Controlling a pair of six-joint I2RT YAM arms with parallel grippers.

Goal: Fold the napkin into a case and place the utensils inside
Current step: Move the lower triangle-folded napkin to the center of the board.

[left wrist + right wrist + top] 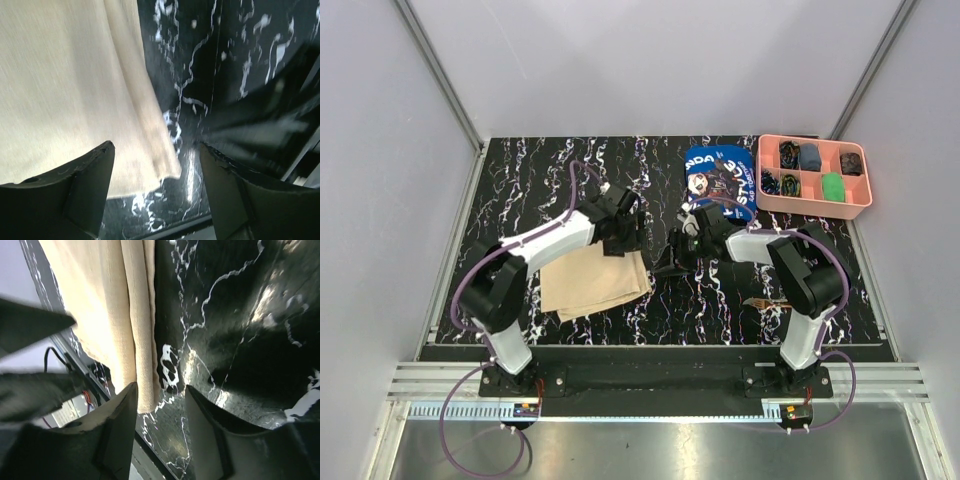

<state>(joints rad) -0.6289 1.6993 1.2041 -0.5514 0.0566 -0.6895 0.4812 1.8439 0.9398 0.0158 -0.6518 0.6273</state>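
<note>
Top external: folded napkin [595,283] lay flat, near-left on table [720,295]; left claw [623,242] over its far right corner, right claw [671,264] just right of it.
Left wrist: jaws wide apart, empty, napkin edge beneath.
Right wrist: jaws parted, empty, beside napkin edge.

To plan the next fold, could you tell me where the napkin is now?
In the top view, the napkin lies on the left half of the table, right beside the left arm and left of the jaws of the right arm.
</note>
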